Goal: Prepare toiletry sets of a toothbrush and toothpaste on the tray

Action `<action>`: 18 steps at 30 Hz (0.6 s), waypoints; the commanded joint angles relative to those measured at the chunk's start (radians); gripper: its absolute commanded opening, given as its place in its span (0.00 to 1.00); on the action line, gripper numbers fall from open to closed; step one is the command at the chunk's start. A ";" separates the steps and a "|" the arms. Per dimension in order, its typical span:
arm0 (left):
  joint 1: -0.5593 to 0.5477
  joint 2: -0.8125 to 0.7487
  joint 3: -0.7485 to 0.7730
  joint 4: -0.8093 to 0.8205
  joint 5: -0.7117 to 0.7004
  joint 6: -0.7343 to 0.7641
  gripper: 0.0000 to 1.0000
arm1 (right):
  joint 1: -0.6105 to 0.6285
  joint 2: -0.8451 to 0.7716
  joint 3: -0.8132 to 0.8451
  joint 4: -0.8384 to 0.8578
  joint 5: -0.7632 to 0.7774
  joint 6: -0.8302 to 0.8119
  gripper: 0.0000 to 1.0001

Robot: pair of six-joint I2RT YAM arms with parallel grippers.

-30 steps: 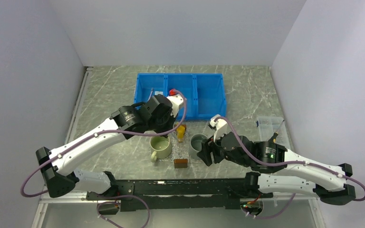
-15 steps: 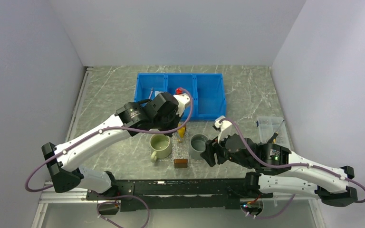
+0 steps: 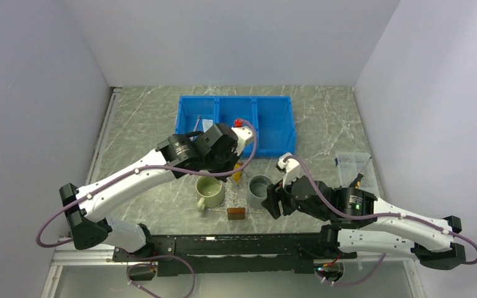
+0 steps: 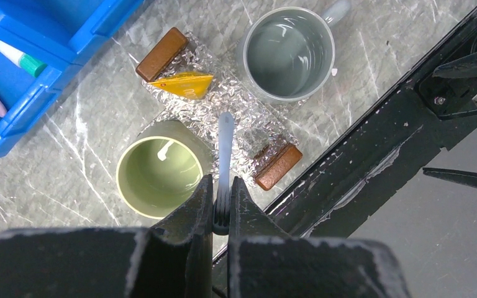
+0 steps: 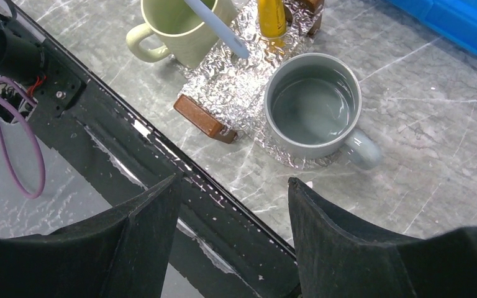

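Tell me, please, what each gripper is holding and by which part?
The left gripper pinches the pale toothbrush at one end; the right gripper is open, holding nothing.

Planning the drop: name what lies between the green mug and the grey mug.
The tray, with the toothbrush held over it; seen in the left wrist view.

- table (image 3: 143, 124): grey marble-patterned top with white veining, closed in on three sides by plain pale walls (image 3: 223, 37).
- blue bin (image 3: 273, 127): three compartments in a row, at the far middle of the table.
- green mug (image 4: 158, 177): pale, upright, near the middle.
- grey mug (image 4: 289, 53): upright, just right of the green mug, not touching it.
- brown block (image 4: 277, 166): small, rectangular, lying flat between the mugs on the near side.
- second brown block (image 4: 161, 54): same kind, near the bin's front wall.
- clear box (image 3: 352, 164): small, rectangular, well off to the right.
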 commanded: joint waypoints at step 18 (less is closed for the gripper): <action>-0.006 0.107 -0.017 0.050 -0.025 0.020 0.00 | -0.001 -0.003 -0.026 0.020 0.016 0.029 0.65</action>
